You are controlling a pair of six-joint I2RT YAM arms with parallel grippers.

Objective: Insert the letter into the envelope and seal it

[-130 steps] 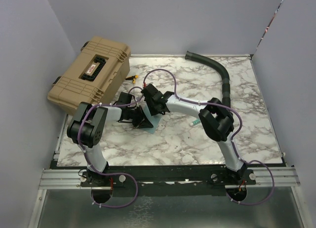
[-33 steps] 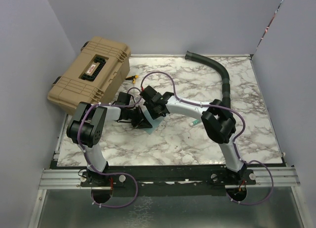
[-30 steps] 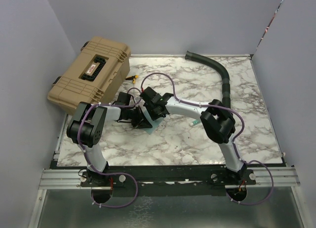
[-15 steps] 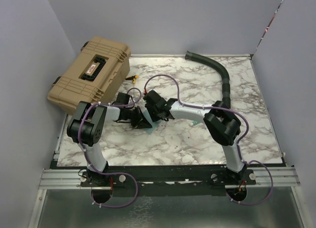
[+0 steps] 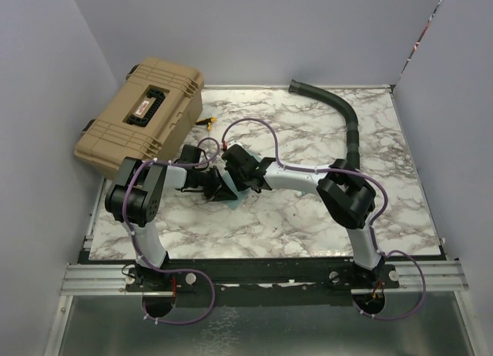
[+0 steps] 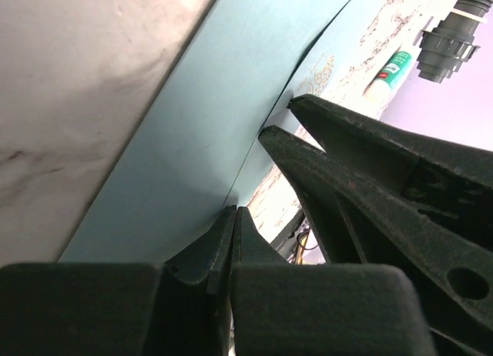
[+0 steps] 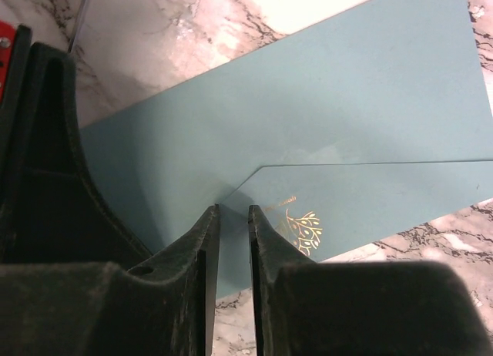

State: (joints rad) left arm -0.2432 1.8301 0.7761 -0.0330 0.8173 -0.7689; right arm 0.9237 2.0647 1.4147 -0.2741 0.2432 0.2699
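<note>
At the left-centre of the marble bench (image 5: 308,225), between both arms: the envelope (image 7: 347,86), teal, its gold-sprigged flap (image 7: 385,202) folded over its face; left tool (image 6: 233,217) closed, tips on the paper; right tool (image 7: 233,217) narrowly parted at the flap's point.

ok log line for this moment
left gripper shut, tips on envelope | right gripper slightly open at flap tip | letter unseen

We read no words; the envelope (image 7: 347,86) bears a gold sprig emblem (image 7: 304,231) and tiny gold lettering on its flap, too small to make out; the tan case (image 5: 166,129), beyond the envelope to the left, carries a blurred red label (image 5: 142,106).
</note>
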